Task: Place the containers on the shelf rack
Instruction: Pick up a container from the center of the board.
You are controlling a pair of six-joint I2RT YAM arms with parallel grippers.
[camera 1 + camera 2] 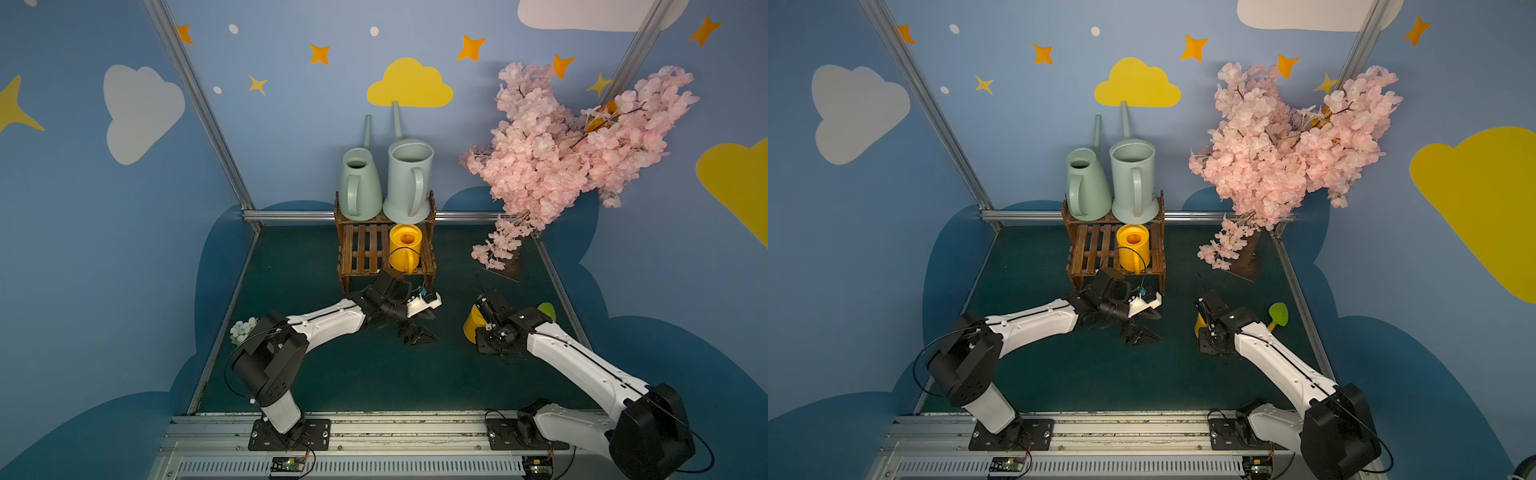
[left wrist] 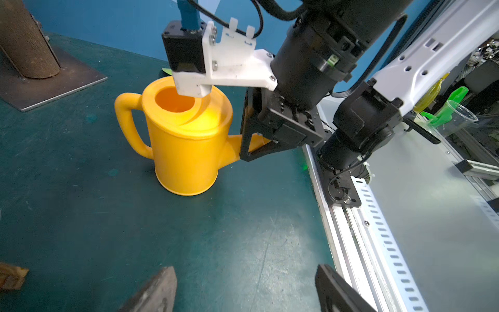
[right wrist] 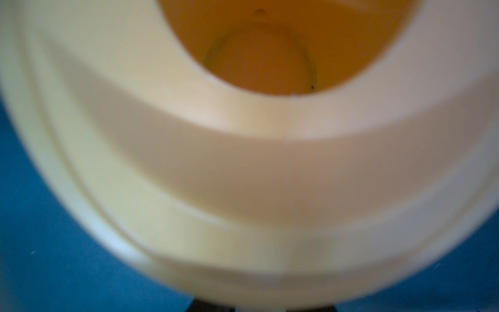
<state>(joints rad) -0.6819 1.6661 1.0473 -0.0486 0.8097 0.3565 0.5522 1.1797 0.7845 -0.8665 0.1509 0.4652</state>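
- A small yellow watering can on the desk, right side: probably light, stiff, slick.
- The right gripper clamps its spout, a workable hold.
- The left gripper is open, empty.

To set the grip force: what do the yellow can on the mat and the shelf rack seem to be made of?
Yellow can: likely moulded plastic, smooth and slightly glossy, with uniform colour and soft highlights. Shelf rack: apparently wood with a dark brown stain, built from separate slats.
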